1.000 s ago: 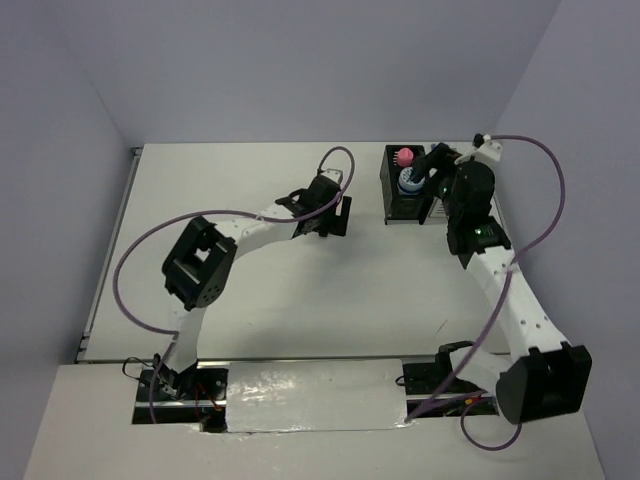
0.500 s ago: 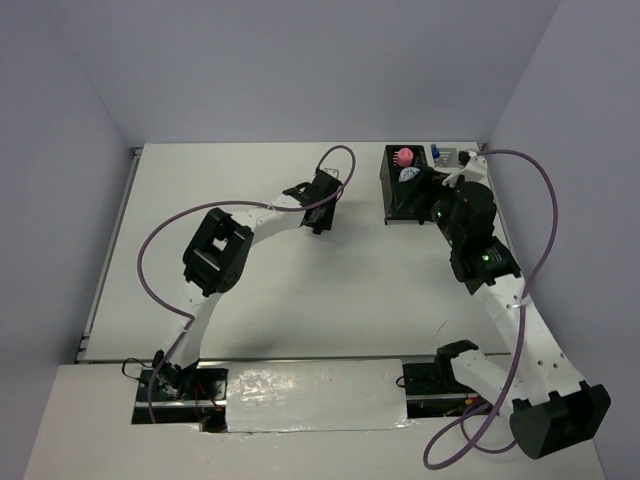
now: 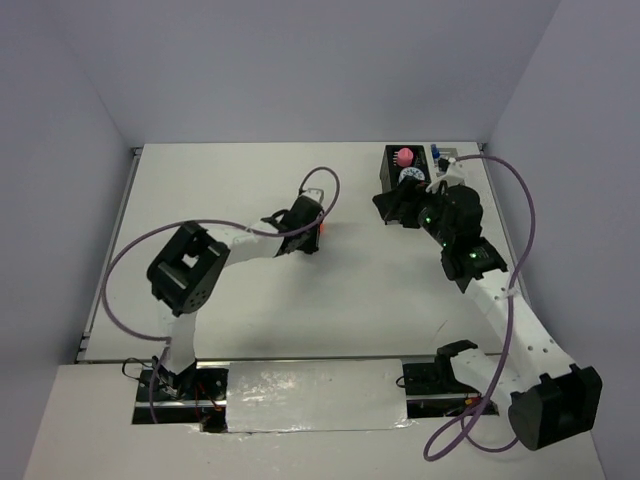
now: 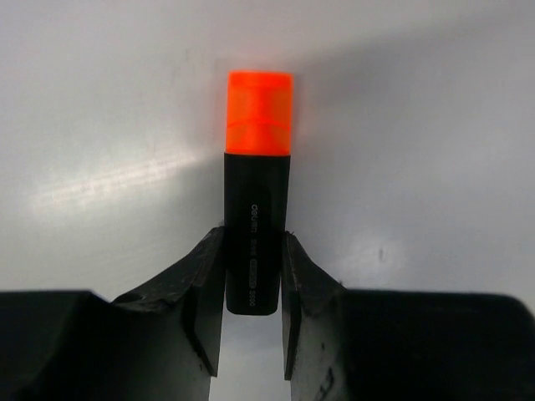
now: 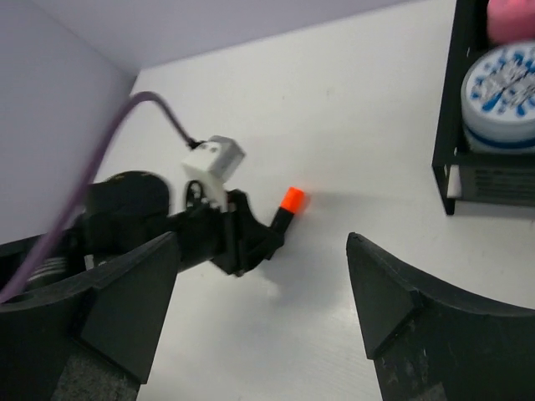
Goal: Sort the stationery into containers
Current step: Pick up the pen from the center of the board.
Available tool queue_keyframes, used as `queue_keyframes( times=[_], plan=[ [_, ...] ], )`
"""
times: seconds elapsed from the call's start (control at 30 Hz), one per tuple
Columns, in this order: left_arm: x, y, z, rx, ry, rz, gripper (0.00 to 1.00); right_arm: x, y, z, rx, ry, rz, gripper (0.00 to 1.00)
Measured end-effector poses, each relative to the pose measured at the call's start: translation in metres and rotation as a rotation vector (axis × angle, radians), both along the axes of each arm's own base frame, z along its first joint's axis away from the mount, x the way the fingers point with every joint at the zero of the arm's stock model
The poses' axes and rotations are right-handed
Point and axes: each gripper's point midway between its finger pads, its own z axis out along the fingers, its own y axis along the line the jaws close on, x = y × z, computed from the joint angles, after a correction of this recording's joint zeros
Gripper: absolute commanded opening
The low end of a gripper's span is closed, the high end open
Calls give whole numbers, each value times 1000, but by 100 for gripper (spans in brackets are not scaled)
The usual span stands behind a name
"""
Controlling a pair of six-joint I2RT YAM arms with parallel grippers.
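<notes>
Marker pick-up, mid-table.

Found the left claw [image 4: 253,251] pinched tight on the lower barrel of the black marker [image 4: 257,209], orange cap [image 4: 260,113] pointing away, out on the table [image 3: 250,180] and well apart from the black box [image 3: 387,172]. Found the right claw [image 3: 397,208] spread wide, holding nothing, just beside that box. Cannot tell whether lifted clear of the table yet. Recommend raising straight up before swinging across, keeping the barrel level, and moving the right claw off the box mouth before lowering in.

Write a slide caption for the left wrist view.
Left gripper shut on an orange-capped black marker, white table beneath.
</notes>
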Motion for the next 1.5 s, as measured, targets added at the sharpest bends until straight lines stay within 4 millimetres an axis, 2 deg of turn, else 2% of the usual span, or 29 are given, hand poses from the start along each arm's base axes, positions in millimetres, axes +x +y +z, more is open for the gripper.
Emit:
queue_keyframes(
  times=[0.13, 0.23, 0.33, 0.4, 0.6, 0.77, 0.9, 0.93, 0.97, 1.0, 1.03, 1.07, 1.1, 1.13, 1.2, 1.23, 1.3, 1.37, 1.43, 1.5],
  plan=[
    [-57, 16, 2, -33, 20, -52, 0, 3, 10, -47, 45, 100, 18, 90],
    [-94, 19, 4, -66, 19, -105, 0, 0, 18, -78, 85, 166, 21, 91],
    [-118, 12, 19, -132, -25, -154, 0, -1, 32, -92, 129, 195, 43, 91],
    [-124, 8, 36, -187, -73, -176, 0, -4, 46, -94, 145, 200, 71, 91],
    [-124, -6, 87, -347, -216, -222, 0, -15, 89, -102, 159, 221, 153, 90],
    [-127, -14, 113, -423, -275, -260, 0, -20, 113, -118, 142, 268, 177, 90],
    [-130, -13, 132, -468, -321, -275, 0, -22, 127, -123, 132, 289, 188, 88],
    [-131, -13, 136, -475, -330, -276, 0, -21, 129, -122, 134, 290, 190, 85],
    [-132, -12, 140, -483, -339, -278, 0, -21, 133, -122, 138, 290, 198, 78],
    [-133, -11, 143, -489, -346, -280, 0, -20, 136, -121, 143, 287, 206, 57],
    [-134, -11, 146, -494, -352, -282, 2, -19, 139, -120, 144, 283, 215, 43],
    [-134, -11, 146, -491, -352, -282, 4, -19, 146, -116, 167, 275, 243, 13],
    [-135, -10, 145, -487, -348, -284, 8, -19, 152, -112, 179, 262, 267, 4],
    [-135, -10, 143, -480, -344, -281, 33, -21, 160, -106, 205, 252, 302, 0],
    [-133, -7, 143, -468, -351, -272, 80, -20, 165, -105, 217, 248, 332, 0],
    [-133, -7, 143, -466, -350, -272, 99, -18, 167, -104, 219, 242, 349, 0],
    [-133, -3, 141, -445, -333, -248, 99, -12, 167, -103, 213, 233, 360, 0],
    [-130, 5, 141, -395, -309, -198, 99, -1, 157, -98, 188, 210, 335, 0],
    [-124, 19, 152, -337, -290, -107, 99, 25, 132, -88, 139, 156, 252, 0],
    [-119, 40, 171, -278, -276, 11, 99, 59, 90, -72, 76, 87, 114, 0]
  ],
)
